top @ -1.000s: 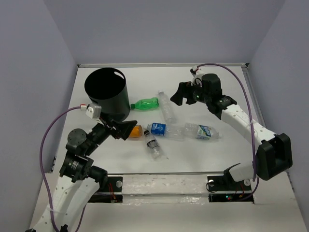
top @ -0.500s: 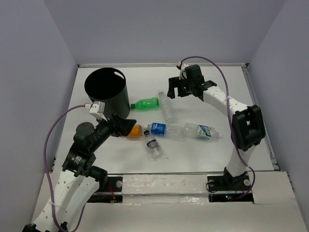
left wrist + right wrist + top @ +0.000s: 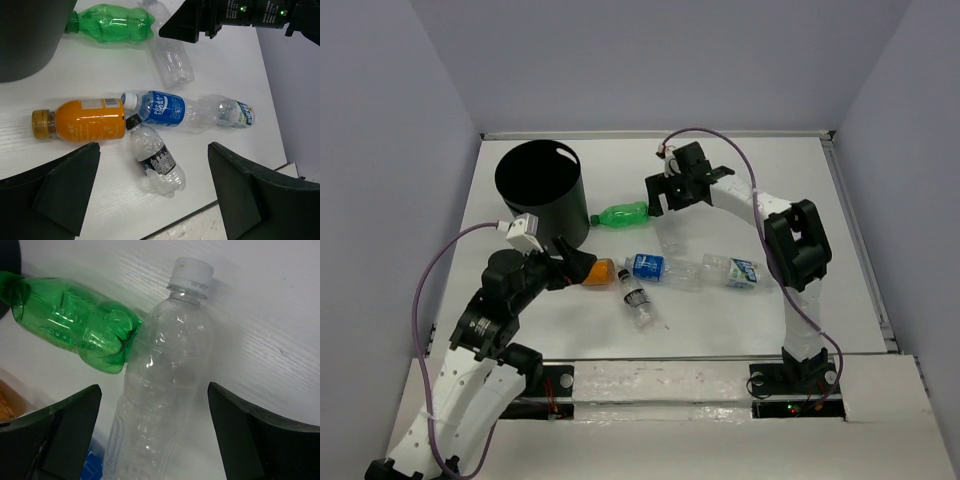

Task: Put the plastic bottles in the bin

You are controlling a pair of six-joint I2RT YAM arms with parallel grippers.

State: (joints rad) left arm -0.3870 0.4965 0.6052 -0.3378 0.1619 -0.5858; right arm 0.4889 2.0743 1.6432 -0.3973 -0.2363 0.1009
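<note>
White desk (image 3: 740,330), black bin (image 3: 540,195) on it. Left gripper (image 3: 578,268) wide open, empty, over orange bottle (image 3: 85,120) beside bin. Right gripper (image 3: 658,193) open, empty, over clear bottle (image 3: 160,390) right of bin.

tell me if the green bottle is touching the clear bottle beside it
Touching: the right wrist view shows the green bottle with its base butting the clear bottle at the shoulder, no gap.

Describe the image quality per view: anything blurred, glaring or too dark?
Top external: even, soft light, sharp; the inside of the tall black cylindrical bin is featureless. Left wrist: the orange plastic bottle is sharp; the fingers of the left gripper are dark shapes. Right wrist: small glints on the green plastic bottle.
</note>
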